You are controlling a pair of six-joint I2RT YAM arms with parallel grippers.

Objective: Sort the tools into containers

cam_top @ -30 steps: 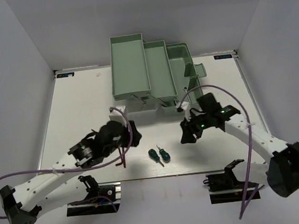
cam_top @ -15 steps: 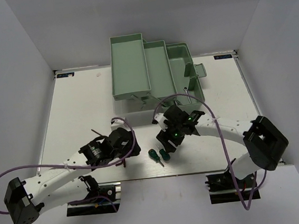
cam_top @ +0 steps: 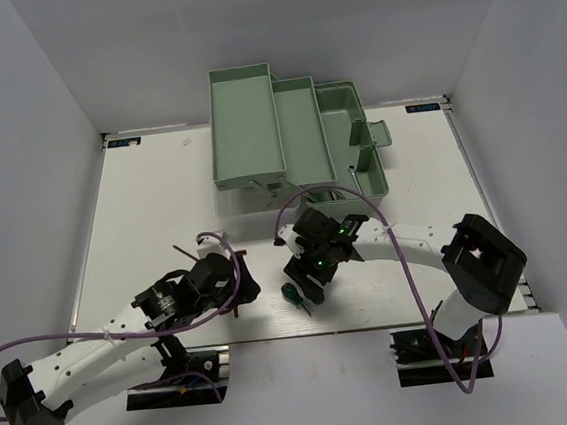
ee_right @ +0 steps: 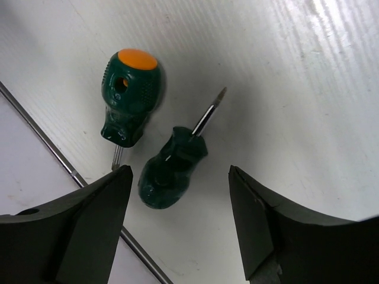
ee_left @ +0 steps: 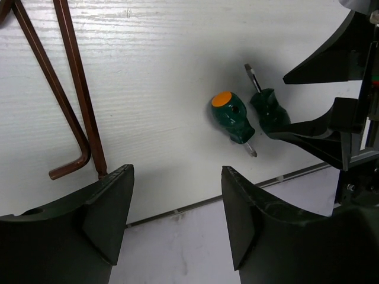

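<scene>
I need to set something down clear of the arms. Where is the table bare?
Bare: the far-left table, from toolbox to left edge, and the far-right strip beside the toolbox. Crowded: near centre, with the left claw, right claw, screwdrivers and hex keys.

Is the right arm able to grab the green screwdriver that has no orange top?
Probably yes. The right gripper hangs open over that screwdriver, a finger on each side of its handle, nothing between. The orange-topped screwdriver lies close beside it and might get nudged.
</scene>
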